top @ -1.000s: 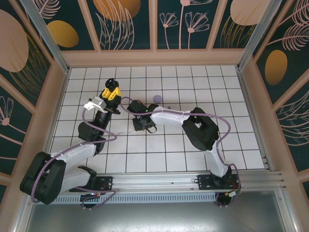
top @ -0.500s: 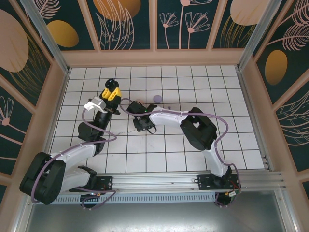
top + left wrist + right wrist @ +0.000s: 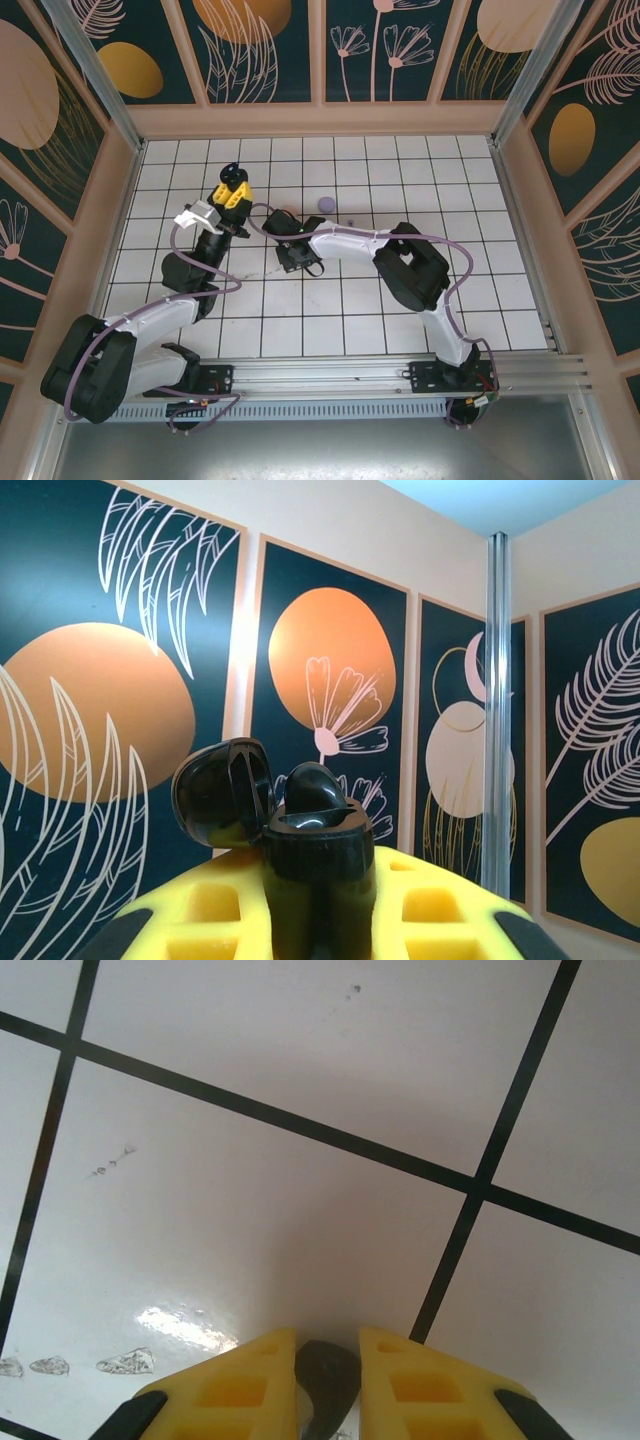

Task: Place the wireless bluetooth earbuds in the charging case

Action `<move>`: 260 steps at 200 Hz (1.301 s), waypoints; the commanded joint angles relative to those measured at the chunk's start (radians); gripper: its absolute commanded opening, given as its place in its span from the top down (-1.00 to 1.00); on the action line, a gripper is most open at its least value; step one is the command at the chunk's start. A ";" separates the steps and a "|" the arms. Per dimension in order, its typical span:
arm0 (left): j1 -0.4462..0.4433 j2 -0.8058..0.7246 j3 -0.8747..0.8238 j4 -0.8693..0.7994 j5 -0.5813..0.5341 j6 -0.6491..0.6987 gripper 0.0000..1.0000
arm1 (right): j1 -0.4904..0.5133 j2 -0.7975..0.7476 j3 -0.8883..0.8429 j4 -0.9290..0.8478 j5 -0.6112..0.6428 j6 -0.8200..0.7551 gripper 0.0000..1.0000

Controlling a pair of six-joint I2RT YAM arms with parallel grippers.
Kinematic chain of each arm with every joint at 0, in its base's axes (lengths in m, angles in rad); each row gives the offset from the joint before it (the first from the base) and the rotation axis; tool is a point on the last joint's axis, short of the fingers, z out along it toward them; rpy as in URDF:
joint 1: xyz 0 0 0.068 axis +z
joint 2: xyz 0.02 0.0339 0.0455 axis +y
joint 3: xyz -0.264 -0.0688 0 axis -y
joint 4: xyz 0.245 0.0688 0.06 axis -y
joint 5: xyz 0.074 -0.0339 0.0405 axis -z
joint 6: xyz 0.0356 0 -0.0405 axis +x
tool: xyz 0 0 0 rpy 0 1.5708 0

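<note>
- The left gripper (image 3: 232, 195) is raised over the far left part of the white grid table (image 3: 420, 170), its yellow fingers (image 3: 440, 900) pressed together on a black charging case (image 3: 318, 865).
- The case stands upright between those fingers with its lid (image 3: 222, 792) swung open to the left. A rounded black shape sits at the mouth of the case, and I cannot tell whether it is an earbud or part of the case.
- The right gripper (image 3: 327, 1348) is right of the left one, near the middle of the table, and points down low over a tile beside a black grid line.
- Its two yellow fingers stand close together with a small dark piece, which I take for a black earbud (image 3: 328, 1380), filling the gap between them, so they look pinched on it just above the tiles.
- Farther right and back, a round lilac case (image 3: 325, 204) lies on the table, apart from both grippers.
</note>
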 commanded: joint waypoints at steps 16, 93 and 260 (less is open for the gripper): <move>0.009 -0.031 0.022 -0.027 0.061 -0.010 1.00 | 0.003 -0.166 -0.040 0.002 0.079 0.023 0.64; 0.008 -0.045 0.082 -0.207 0.368 0.019 1.00 | -0.008 -0.551 -0.077 -0.035 0.259 -0.038 0.65; -0.092 0.127 0.245 -0.278 0.727 0.023 1.00 | 0.070 -0.836 -0.059 0.172 0.148 -0.350 0.63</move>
